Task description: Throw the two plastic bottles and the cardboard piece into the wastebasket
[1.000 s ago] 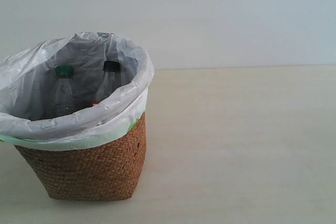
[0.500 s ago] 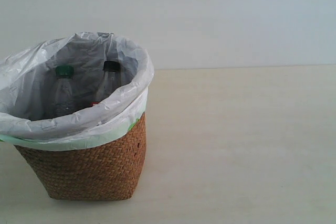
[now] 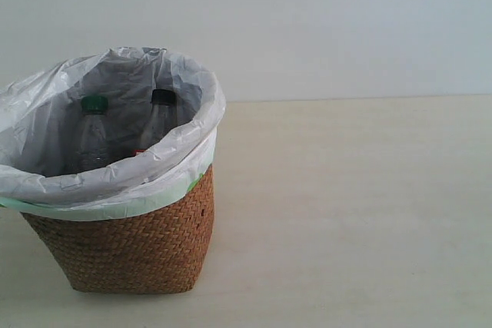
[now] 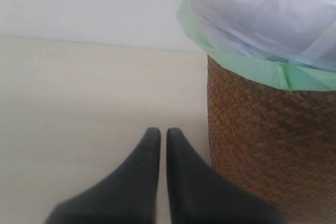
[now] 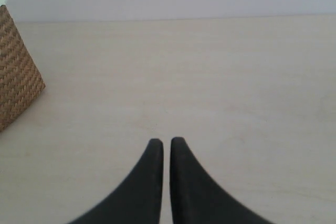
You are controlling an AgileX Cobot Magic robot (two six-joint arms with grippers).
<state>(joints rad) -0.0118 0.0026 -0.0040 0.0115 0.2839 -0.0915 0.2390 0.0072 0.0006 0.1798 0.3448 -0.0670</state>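
The wicker wastebasket [image 3: 131, 247] with its white bag folded over the rim stands at the left of the exterior view. Inside it two clear bottles stand upright: the green-capped one [image 3: 93, 132] and the black-capped one [image 3: 159, 119] with a bit of red label showing. The cardboard piece is hidden or out of view. My left gripper [image 4: 163, 131] is shut and holds nothing, well above the table beside the wastebasket [image 4: 268, 145]. My right gripper [image 5: 166, 141] is shut and holds nothing, over bare table, with the wastebasket's corner [image 5: 16, 77] off to one side. Neither gripper shows in the exterior view.
A pale wooden table [image 3: 361, 213] stretches to the right of the basket, with a plain light wall behind it. A green band of the bag [image 4: 252, 69] hangs below the basket's rim.
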